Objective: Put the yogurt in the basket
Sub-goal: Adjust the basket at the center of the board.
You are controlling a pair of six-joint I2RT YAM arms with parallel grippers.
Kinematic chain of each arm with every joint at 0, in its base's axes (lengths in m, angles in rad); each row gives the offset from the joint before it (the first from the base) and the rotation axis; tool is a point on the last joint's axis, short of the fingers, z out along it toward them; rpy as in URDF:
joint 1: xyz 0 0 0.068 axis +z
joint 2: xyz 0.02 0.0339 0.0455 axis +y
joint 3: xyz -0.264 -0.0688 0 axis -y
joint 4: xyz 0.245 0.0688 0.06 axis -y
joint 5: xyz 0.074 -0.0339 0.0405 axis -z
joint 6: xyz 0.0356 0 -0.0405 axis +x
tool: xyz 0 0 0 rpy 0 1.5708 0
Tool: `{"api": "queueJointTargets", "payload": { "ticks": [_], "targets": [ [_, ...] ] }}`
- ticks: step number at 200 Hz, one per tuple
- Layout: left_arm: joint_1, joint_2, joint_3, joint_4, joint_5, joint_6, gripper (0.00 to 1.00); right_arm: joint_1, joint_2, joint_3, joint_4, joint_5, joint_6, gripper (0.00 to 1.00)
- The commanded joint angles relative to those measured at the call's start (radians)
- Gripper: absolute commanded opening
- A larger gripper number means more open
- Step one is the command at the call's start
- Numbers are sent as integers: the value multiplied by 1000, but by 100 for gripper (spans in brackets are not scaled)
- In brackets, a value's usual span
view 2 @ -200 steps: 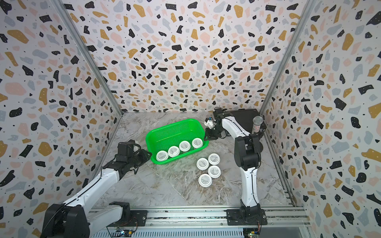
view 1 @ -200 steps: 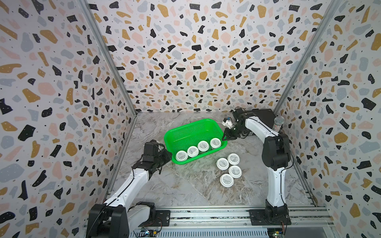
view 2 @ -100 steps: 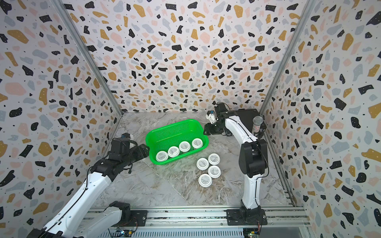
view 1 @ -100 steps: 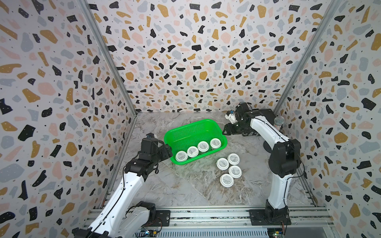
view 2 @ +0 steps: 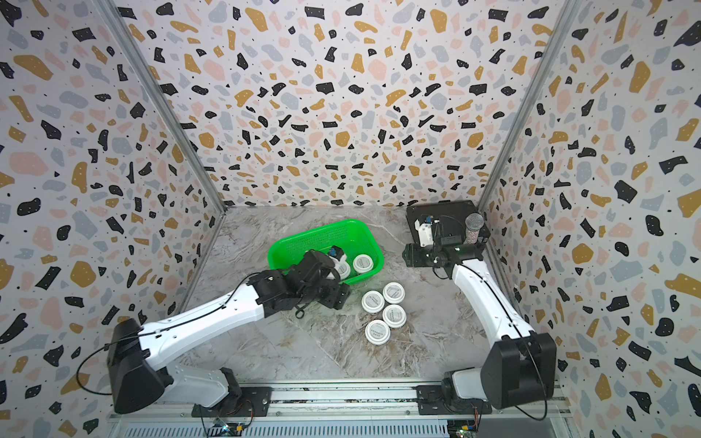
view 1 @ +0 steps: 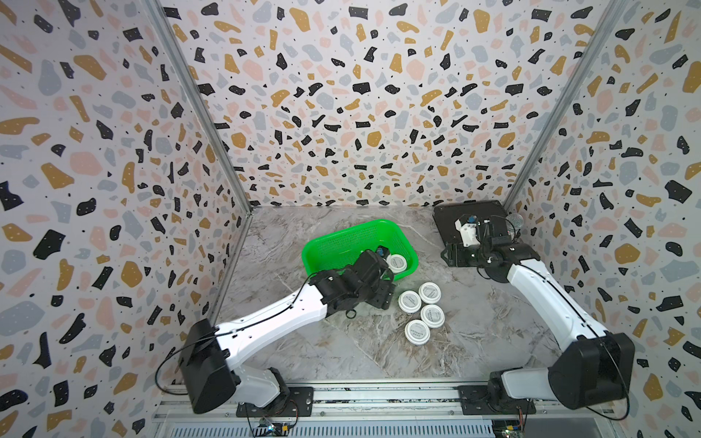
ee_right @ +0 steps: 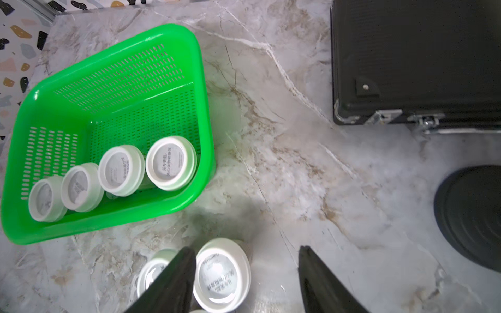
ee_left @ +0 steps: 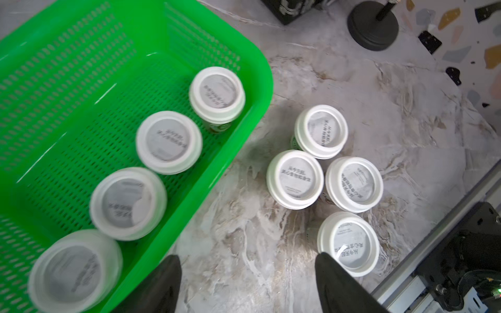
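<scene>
**Both grippers spread: four cups in, four cups out**

Your left arm (view 1: 265, 326) is reaching forward and low, its wrist lying over the near wall of the basket (view 1: 352, 239). Your right arm (view 1: 546, 292) is stretching up the opposite side, its wrist hanging beside the black case (ee_right: 406, 54).

Your left gripper (ee_left: 247, 257) is standing wide apart with nothing between its fingers. It is hovering above the table (ee_left: 244, 216), over the gap between the basket and the cups outside it. The basket's rim is passing under one finger. Beyond that rim, four yogurt cups (ee_left: 168, 142) are sitting upright in a row along the wall. On the other finger's side, four loose cups (ee_left: 295, 178) are clustering on the table, packed close together. The nearest one is lying right under that fingertip.

Your right gripper (ee_right: 246, 248) is also spread and is gripping nothing. Loose cups are showing below it, close beside one finger, and the basket is lying further out on that same side.
</scene>
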Motion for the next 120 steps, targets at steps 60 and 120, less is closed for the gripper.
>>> {"api": "queueJointTargets", "payload": {
  "ticks": [60, 120],
  "targets": [
    [-57, 289, 172, 7, 64, 100, 85, -16, -234, -178, 16, 15, 52, 66],
    [-59, 386, 216, 18, 78, 128, 76, -16, -258, -216, 10, 8, 47, 67]
  ]
}}
